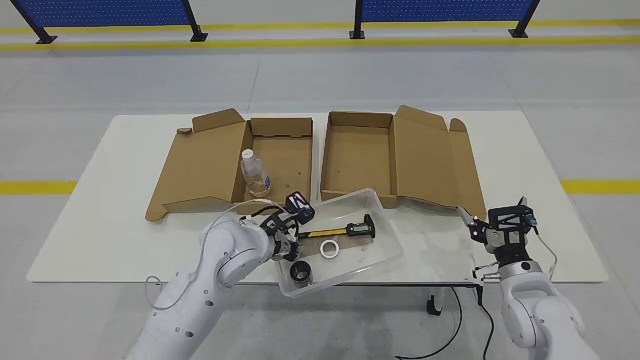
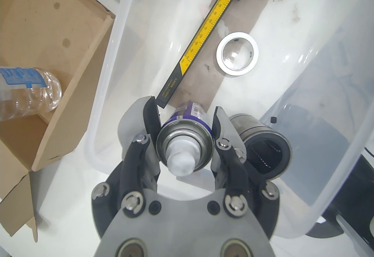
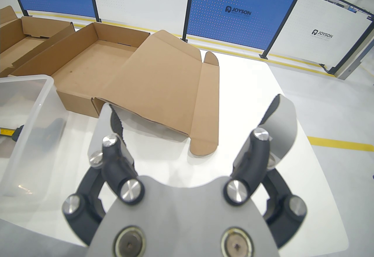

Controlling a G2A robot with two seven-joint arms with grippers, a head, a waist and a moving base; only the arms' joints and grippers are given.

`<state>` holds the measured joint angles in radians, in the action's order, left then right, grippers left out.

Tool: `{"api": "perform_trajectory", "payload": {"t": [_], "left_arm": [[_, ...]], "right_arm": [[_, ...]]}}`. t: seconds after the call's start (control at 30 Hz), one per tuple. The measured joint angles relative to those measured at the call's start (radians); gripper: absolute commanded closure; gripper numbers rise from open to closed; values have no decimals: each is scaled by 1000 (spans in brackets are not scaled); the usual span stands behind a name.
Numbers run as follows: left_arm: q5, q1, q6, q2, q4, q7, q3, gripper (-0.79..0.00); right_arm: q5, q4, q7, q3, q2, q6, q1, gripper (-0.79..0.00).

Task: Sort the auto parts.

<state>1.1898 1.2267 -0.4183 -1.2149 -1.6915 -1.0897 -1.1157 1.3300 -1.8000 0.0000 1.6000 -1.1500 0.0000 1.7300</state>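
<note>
Left gripper [image 2: 184,112]: its two dark pads are clamped on the sides of a small spray can [image 2: 187,135]. The can is a metal cylinder with a purple printed label, a rolled steel shoulder and a white plastic nozzle cap, and it is held inside the bin, tilted toward the wrist camera.

Bin [image 2: 115,36]: clear, glossy plastic, rectangular with rounded corners. It sits at the near edge of the white table [image 1: 100,220], in front of the two boxes.

In the bin:
- Digital caliper [image 2: 204,27], with a black body, a grey display and a yellow graduated beam. It lies flat on a dull brown strip [image 2: 248,6], and its beam tip is just beside one gripper pad.
- Ring [image 2: 237,73], flat bright metal with a smooth face, lying partly on the strip and near the caliper beam.
- Cylindrical bearing [image 2: 263,147], with a brushed grey metal shell and a dark ribbed bore. It stands upright next to the held can.

Left cardboard box [image 2: 43,21]: shallow, brown and corrugated, with its lid flap open. A clear, ridged plastic bottle [image 2: 26,91] with a blue label is inside it.

Right cardboard box [image 3: 96,65]: the same make, with its flaps spread flat on the table.

Right gripper [image 3: 192,103]: fingers spread wide and holding nothing, above the table near its right end, with serrated dark pads on curved metal backs
</note>
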Motion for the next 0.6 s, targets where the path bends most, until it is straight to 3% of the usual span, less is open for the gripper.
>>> {"api": "perform_trajectory", "payload": {"t": [0.03,0.6], "left_arm": [[-1,-1,0,0,0,0,1,0],[-15,12,8,13,-44,39,-11,0]], "right_arm": [[0,0,0,0,0,0,0,-785],[0,0,0,0,0,0,0,-785]]}}
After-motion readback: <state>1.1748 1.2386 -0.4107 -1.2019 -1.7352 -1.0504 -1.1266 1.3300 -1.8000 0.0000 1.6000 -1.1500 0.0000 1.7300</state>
